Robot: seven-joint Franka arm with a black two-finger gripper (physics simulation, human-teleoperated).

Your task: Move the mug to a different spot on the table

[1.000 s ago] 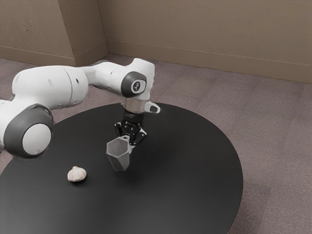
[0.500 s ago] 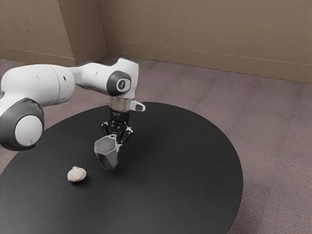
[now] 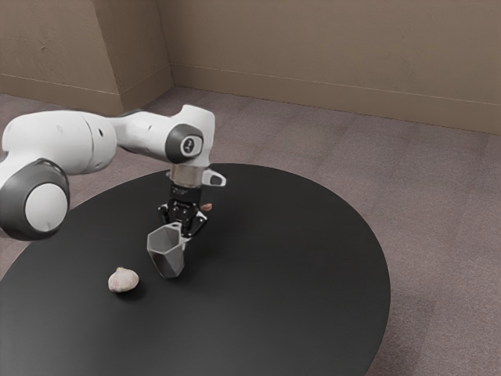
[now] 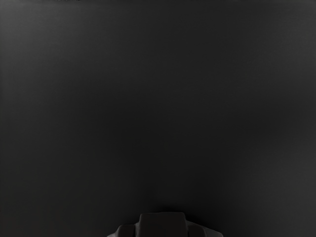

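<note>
Shifting toward the exterior view's left since the earlier frames, the faceted grey mug point(image 3: 166, 252) is now sitting farther from the middle of the round black counter point(image 3: 313, 266) and nearer a pale garlic bulb point(image 3: 123, 280). The black two-finger pincer point(image 3: 181, 229) is clamping the mug's handle, holding it tilted; whether its base is touching the counter is unclear. Judging by this, the carry is mostly done, while setting it down and letting go are still remaining.
</note>
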